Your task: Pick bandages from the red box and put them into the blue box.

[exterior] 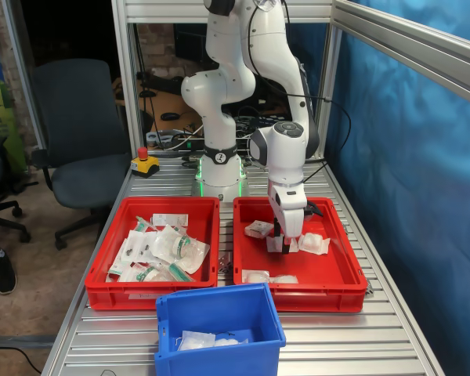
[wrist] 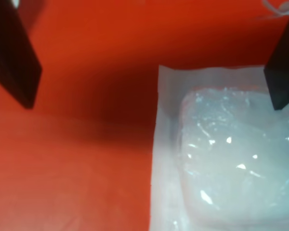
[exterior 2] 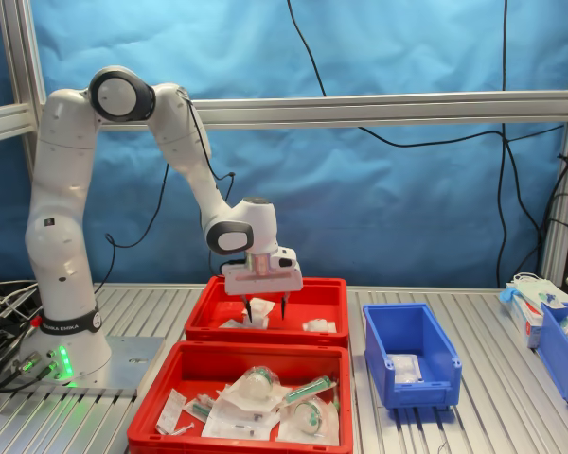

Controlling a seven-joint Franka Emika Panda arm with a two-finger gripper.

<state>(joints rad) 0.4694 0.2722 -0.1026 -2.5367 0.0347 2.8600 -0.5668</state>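
My gripper point(exterior: 287, 240) is lowered into the red box point(exterior: 298, 291), the tray on the first exterior view's right. Its fingers point(wrist: 14, 57) stand wide open in the wrist view. A bandage point(wrist: 231, 159), a white pad in clear wrap, lies on the red floor by one finger, its edge between the two. More bandages point(exterior: 259, 229) lie around the gripper and near the front wall. The blue box point(exterior: 211, 296) stands in front of the red trays and holds bandages point(exterior: 197, 340). In the second exterior view the gripper point(exterior 2: 265, 310) hangs inside the far red box point(exterior 2: 265, 333), left of the blue box point(exterior 2: 412, 378).
A second red tray point(exterior: 153, 294) beside the first holds several wrapped packets. A yellow emergency-stop button point(exterior: 145, 163) sits by the arm's base. Another blue bin point(exterior 2: 563, 345) and a white carton point(exterior 2: 535, 303) stand at the second exterior view's right. Aluminium frame posts and a blue curtain enclose the table.
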